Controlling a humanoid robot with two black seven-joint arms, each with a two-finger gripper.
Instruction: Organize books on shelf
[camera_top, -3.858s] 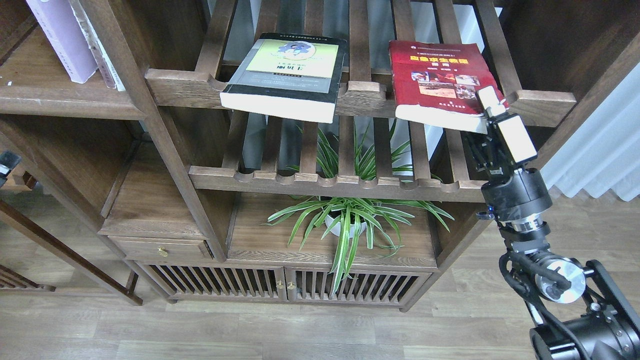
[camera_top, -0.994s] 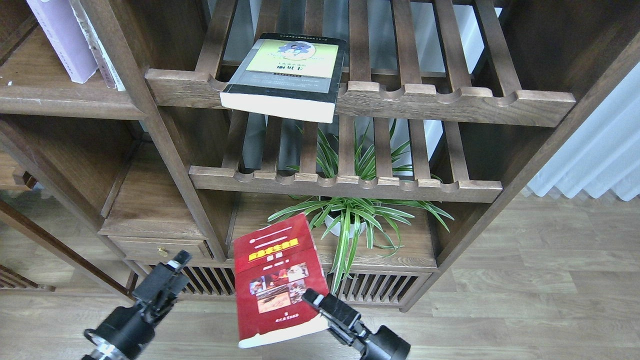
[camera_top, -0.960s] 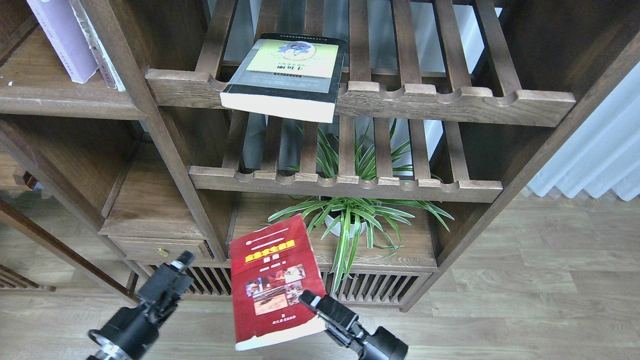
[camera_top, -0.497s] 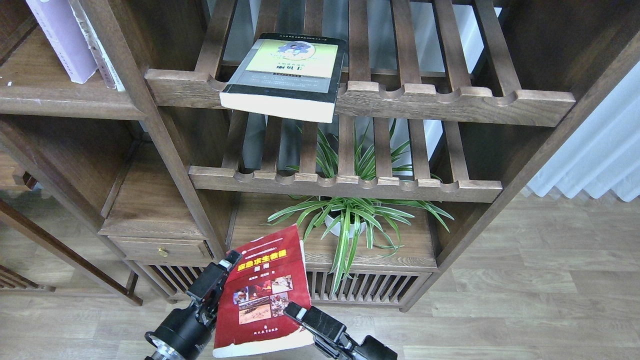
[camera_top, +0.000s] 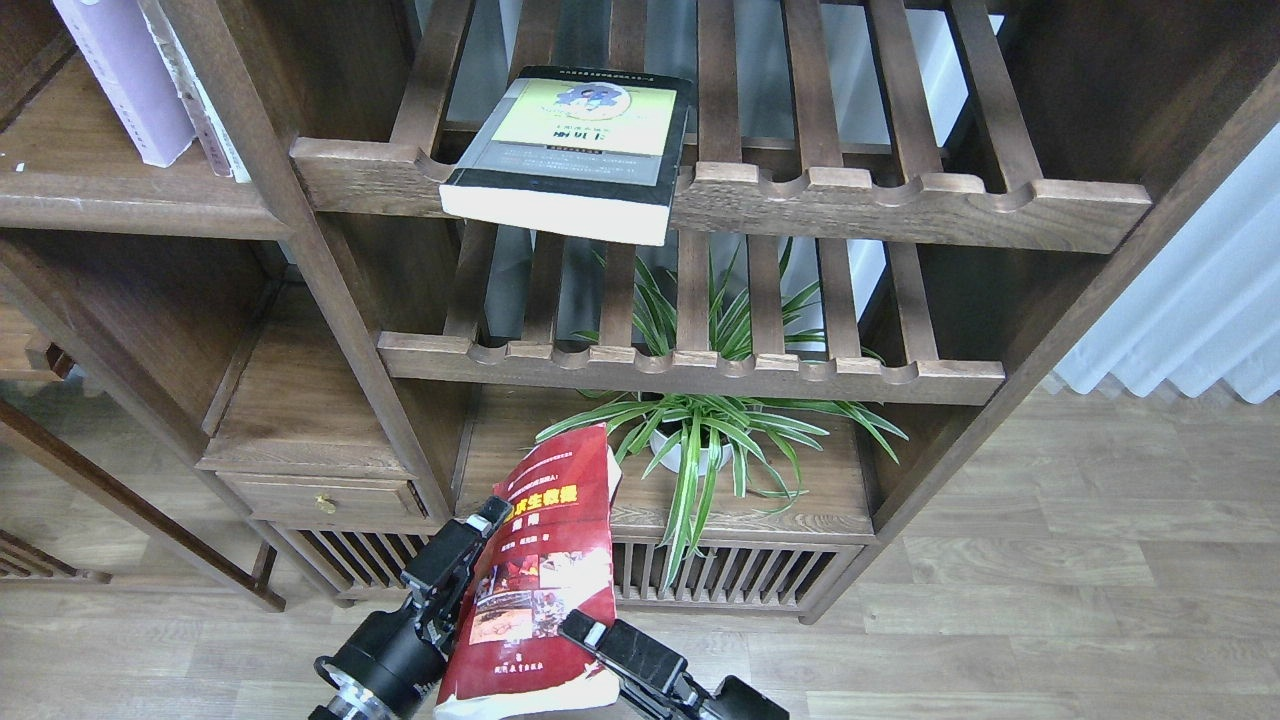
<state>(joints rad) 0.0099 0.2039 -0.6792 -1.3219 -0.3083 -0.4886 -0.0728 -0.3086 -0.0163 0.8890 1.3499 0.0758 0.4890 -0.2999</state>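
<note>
The worn red book (camera_top: 545, 580) hangs low in front of the cabinet, tilted and bowed. My left gripper (camera_top: 486, 522) is clamped on its left edge. My right gripper (camera_top: 586, 631) still holds its lower right corner. The thick black-and-grey book (camera_top: 575, 150) with the yellow-green panel lies flat on the upper slatted rack, overhanging the front rail. The pale lavender-white book (camera_top: 125, 80) stands leaning on the solid dark wood shelf (camera_top: 110, 205) at the upper left, next to another thin white book.
A second slatted rack (camera_top: 690, 365) sits below the upper one. A potted spider plant (camera_top: 700, 440) stands on the board under it, close behind the red book. A drawer (camera_top: 320, 500) and slatted cabinet doors (camera_top: 740, 575) are at the bottom. A white curtain (camera_top: 1200, 300) hangs at the right.
The right gripper took the red book off the upper rack and brought it down to the bottom centre. The left gripper moved in from the left onto its left edge. The book now tilts and bows.
</note>
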